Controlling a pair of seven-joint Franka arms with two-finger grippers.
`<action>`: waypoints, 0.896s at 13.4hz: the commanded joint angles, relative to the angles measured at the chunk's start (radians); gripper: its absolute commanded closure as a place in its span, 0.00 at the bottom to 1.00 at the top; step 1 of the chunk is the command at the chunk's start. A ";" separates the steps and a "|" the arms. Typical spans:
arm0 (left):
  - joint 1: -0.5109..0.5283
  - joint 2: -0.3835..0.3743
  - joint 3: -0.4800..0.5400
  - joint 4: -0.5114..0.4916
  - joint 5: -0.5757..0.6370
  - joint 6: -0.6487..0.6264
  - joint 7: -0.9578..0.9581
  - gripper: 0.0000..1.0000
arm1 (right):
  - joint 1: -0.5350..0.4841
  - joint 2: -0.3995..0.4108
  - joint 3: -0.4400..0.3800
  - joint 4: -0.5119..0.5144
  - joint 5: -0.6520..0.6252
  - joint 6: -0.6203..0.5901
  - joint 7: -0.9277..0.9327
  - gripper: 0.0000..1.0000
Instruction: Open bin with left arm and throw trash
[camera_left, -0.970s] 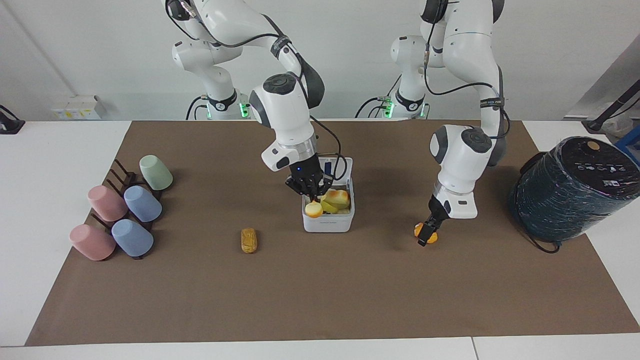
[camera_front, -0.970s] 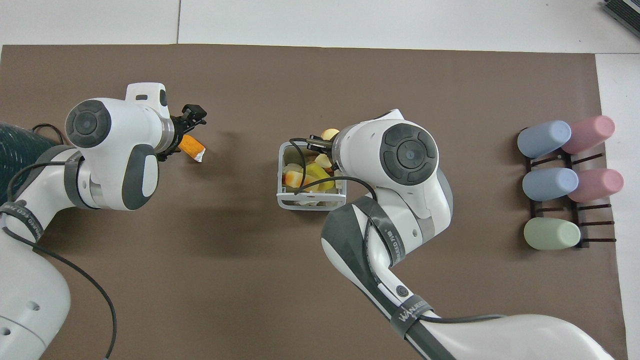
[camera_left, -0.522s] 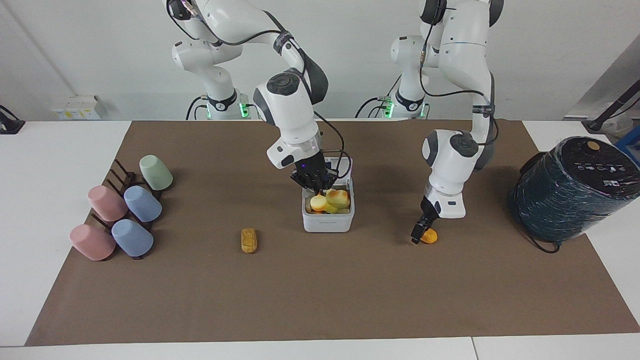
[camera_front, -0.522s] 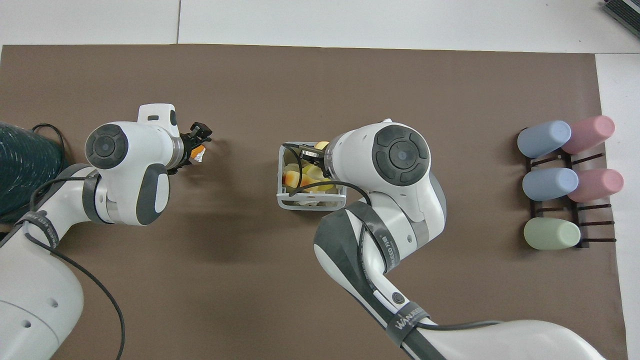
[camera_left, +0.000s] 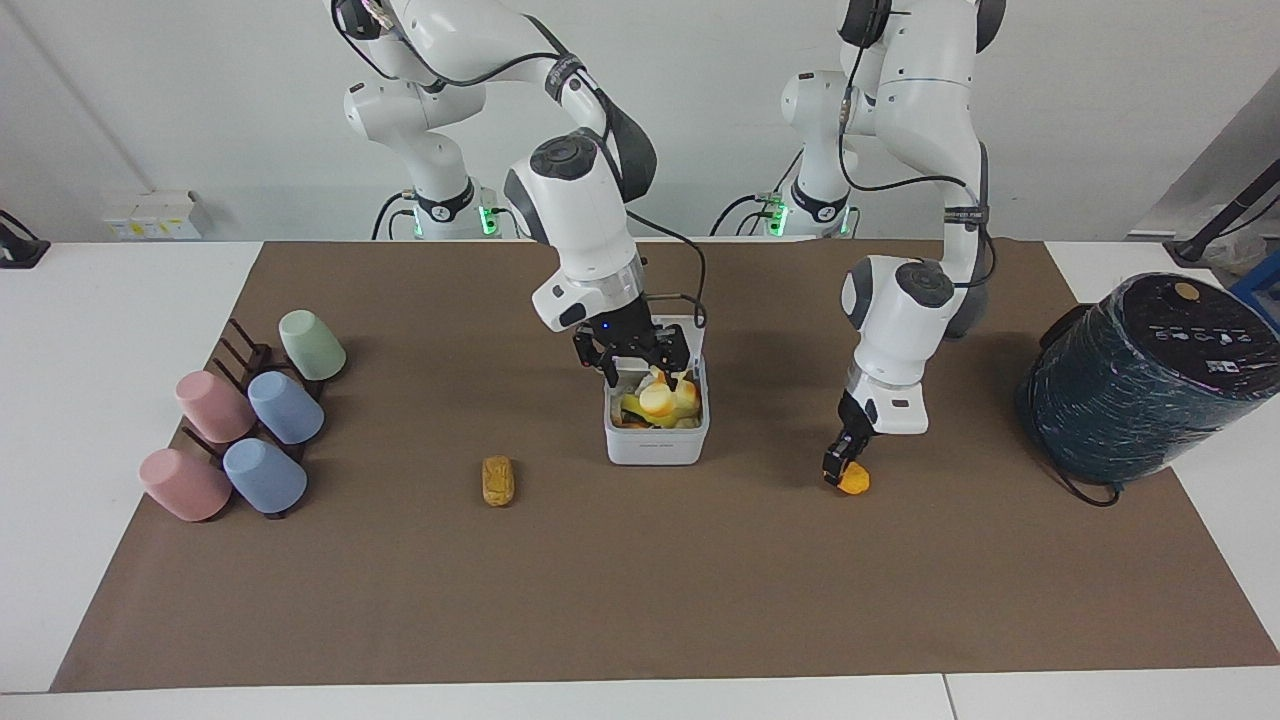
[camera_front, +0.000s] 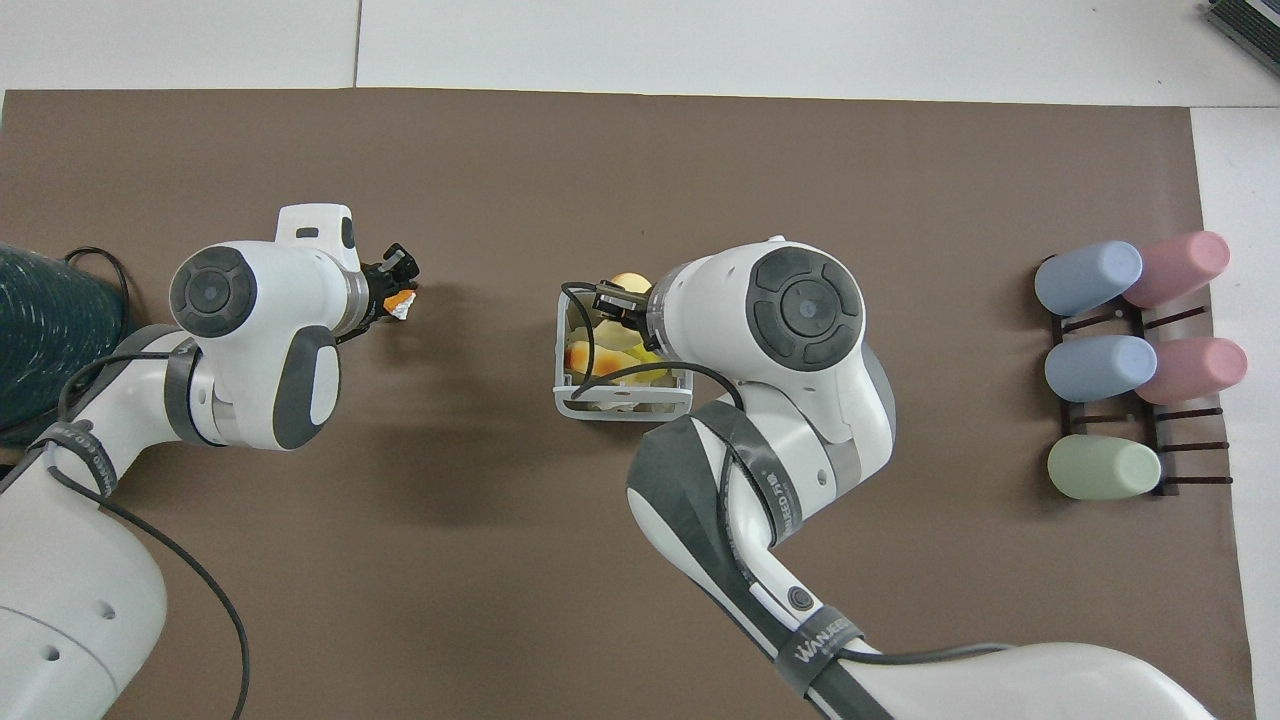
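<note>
The white bin stands mid-mat with its lid up, on the side nearer the robots. It holds several yellow and orange food pieces, and a pale yellow piece lies on top. My right gripper hangs open just over the bin's mouth; it also shows in the overhead view over the bin. My left gripper is down at the orange wedge on the mat, toward the left arm's end, and partly covers the wedge from above. The brown crusty oblong lies on the mat toward the right arm's end.
A large dark teal wrapped cylinder lies at the left arm's end of the table. A dark rack with several pastel cups stands at the right arm's end.
My right gripper has opened and let the pale yellow piece drop into the bin. My left gripper has drawn back a little toward the robots and sunk onto the orange wedge.
</note>
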 joint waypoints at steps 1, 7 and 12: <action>-0.008 0.035 0.008 0.138 0.025 -0.123 -0.002 0.93 | 0.004 -0.010 0.009 -0.005 0.016 -0.016 0.032 0.00; -0.034 0.059 -0.001 0.337 0.010 -0.294 -0.016 0.93 | -0.032 -0.004 -0.002 0.008 -0.009 -0.010 -0.044 0.00; -0.200 0.050 -0.001 0.371 -0.038 -0.309 -0.093 0.92 | -0.191 0.042 -0.002 0.011 -0.091 0.023 -0.366 0.00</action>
